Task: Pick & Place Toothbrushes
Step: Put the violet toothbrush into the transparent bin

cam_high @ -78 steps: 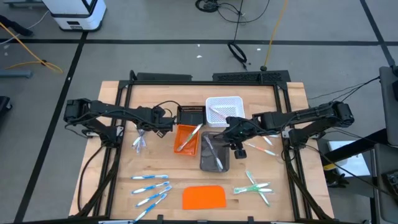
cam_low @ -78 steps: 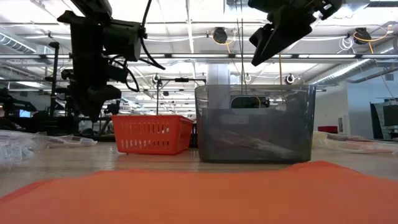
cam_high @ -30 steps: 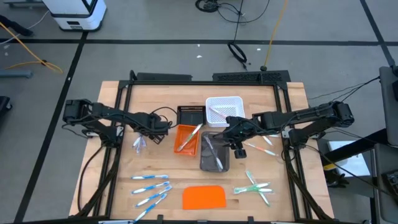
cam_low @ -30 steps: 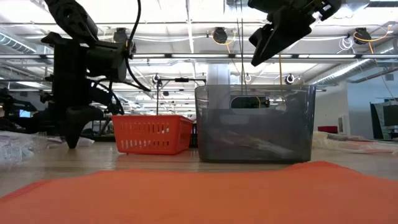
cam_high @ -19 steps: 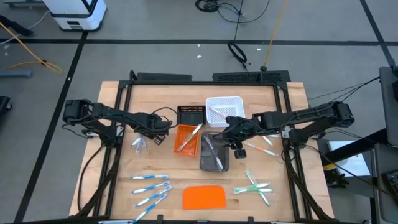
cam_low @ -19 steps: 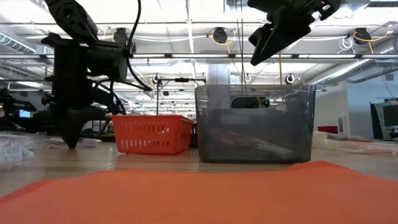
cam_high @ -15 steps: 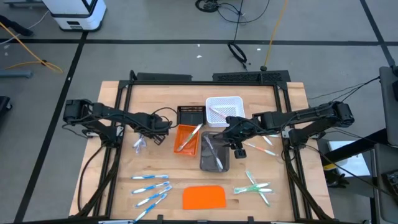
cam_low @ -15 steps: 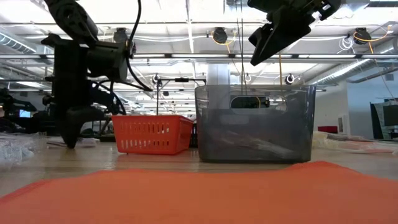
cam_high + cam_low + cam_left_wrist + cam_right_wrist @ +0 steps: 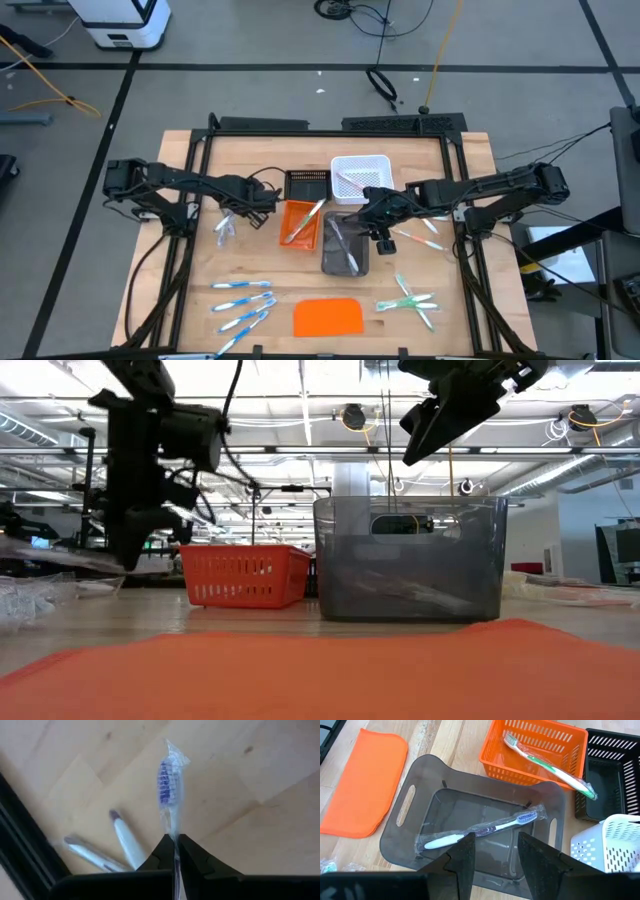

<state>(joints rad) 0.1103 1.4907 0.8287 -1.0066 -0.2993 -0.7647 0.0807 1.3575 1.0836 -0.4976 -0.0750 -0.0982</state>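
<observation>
Wrapped toothbrush [image 9: 169, 795] neck disappears between the left gripper [image 9: 175, 851] fingers, the two toothbrushes [image 9: 107, 851] lying beyond it are half hidden behind that gripper, and the right gripper [image 9: 492, 851] blocks the near rim of the grey tray [image 9: 425, 805] just below it.

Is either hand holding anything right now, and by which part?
The left hand is shut on a wrapped toothbrush, gripping its neck, bristle head pointing away. The right hand is open above the grey tray, holding nothing.
</observation>
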